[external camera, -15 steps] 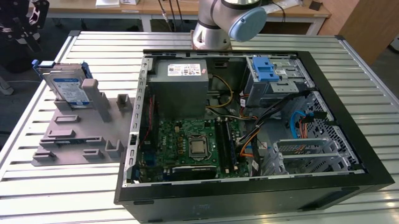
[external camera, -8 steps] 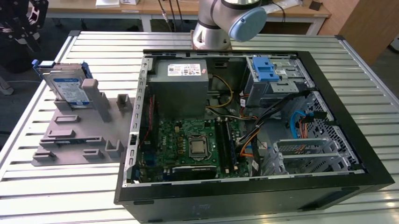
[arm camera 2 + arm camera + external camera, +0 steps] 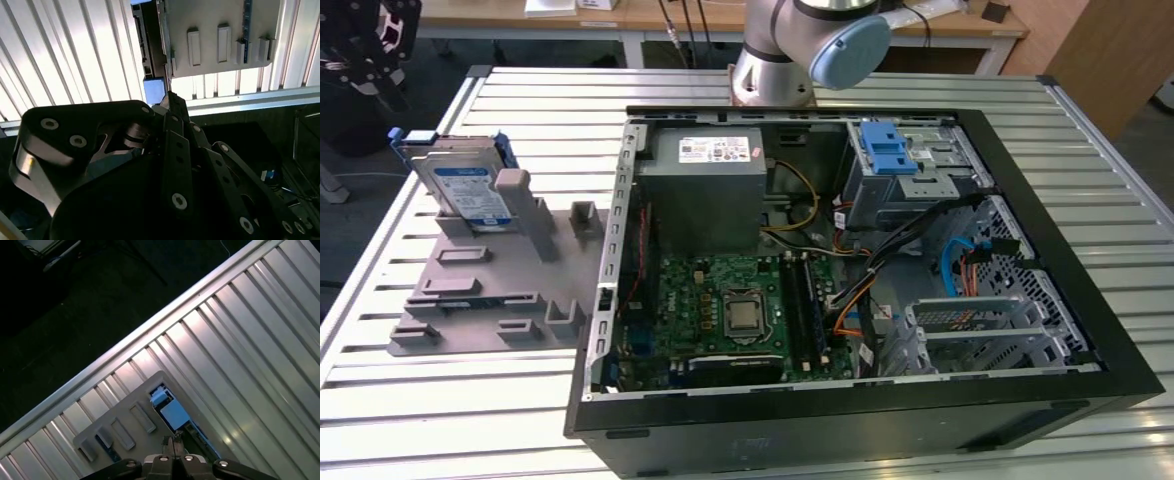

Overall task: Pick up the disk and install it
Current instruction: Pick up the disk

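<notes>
Hovering claw (image 3: 173, 444) | disk (image 3: 172, 413) just ahead, untouched | upright in grey holder (image 3: 467, 290)

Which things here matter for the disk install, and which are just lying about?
Job: disk, upright in grey holder; open computer case; hand.
Not the job: power supply; motherboard; cables.

Even overhead light fills the exterior view; the table (image 3: 494, 400) shines pale, the case (image 3: 854, 430) interior lies in soft shadow. In the second wrist view the slats (image 3: 75, 60) glare near white behind my gripper (image 3: 171, 100), a dark silhouette. In the first wrist view the floor (image 3: 75, 300) is almost black, slats streaked with glare.
</notes>
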Robot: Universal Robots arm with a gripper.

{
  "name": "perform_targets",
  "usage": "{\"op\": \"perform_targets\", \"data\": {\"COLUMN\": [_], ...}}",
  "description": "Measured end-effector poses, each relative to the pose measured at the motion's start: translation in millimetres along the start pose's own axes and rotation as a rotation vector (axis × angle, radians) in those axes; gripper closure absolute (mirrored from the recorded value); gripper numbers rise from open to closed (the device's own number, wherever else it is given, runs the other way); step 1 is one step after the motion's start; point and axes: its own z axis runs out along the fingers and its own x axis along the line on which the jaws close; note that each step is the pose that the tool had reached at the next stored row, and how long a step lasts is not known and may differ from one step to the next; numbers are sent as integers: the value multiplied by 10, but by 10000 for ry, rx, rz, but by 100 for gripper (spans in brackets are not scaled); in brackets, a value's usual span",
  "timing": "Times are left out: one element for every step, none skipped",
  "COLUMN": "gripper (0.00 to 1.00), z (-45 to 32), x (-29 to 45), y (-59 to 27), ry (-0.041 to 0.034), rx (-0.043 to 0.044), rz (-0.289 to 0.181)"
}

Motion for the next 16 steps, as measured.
{"op": "perform_targets", "data": {"gripper": [89,89,89,89,89,89,89,89,89,89,89,89,89,89,89,89], "z": [0,0,0,0,0,0,1,1,1,2,2,2,3,3,4,4], "x": [0,0,0,0,0,0,0,0,0,0,0,0,0,0,0,0], "y": [0,0,0,0,0,0,0,0,0,0,0,0,0,0,0,0], "ry": [4,9,13,18,22,28,35,43,51,59,66,74,81,87,93,98], "rx": [-1,-3,-5,-6,-8,-10,-12,-15,-18,-21,-24,-27,-30,-34,-38,-41], "rz": [-105,-206,-306,-412,-525,-660,-816,-990,-1171,-1350,-1535,-1714,-1902,-2073,-2242,-2414]}}
